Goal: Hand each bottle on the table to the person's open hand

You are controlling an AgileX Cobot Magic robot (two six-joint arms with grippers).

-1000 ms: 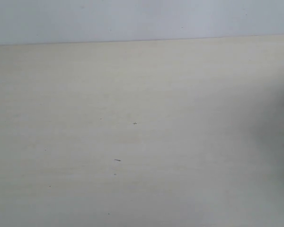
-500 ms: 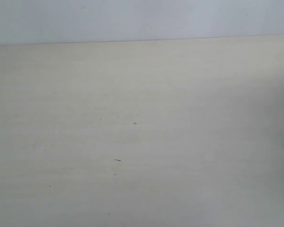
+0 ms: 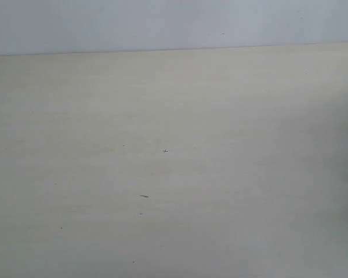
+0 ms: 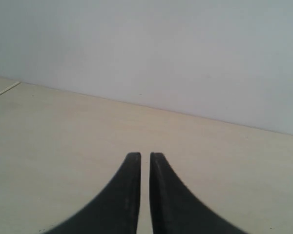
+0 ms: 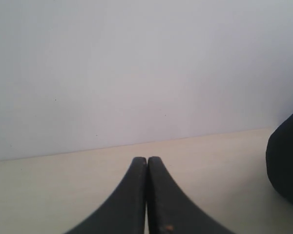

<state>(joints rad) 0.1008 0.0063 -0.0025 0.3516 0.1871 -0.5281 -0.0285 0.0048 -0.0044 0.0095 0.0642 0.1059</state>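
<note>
While the table [image 3: 232, 116] fills your exterior view, meeting the wall [image 3: 162, 23] at 12 o'clock, your left gripper [image 4: 140, 156] shows a narrow slit, and your right gripper [image 5: 146, 159] is pressed together.

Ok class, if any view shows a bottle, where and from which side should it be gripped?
No bottle shows, so no grip can be chosen. The exterior view holds only the table; the left gripper and right gripper hold nothing. The right wrist view's dark shape is unidentifiable.
</note>
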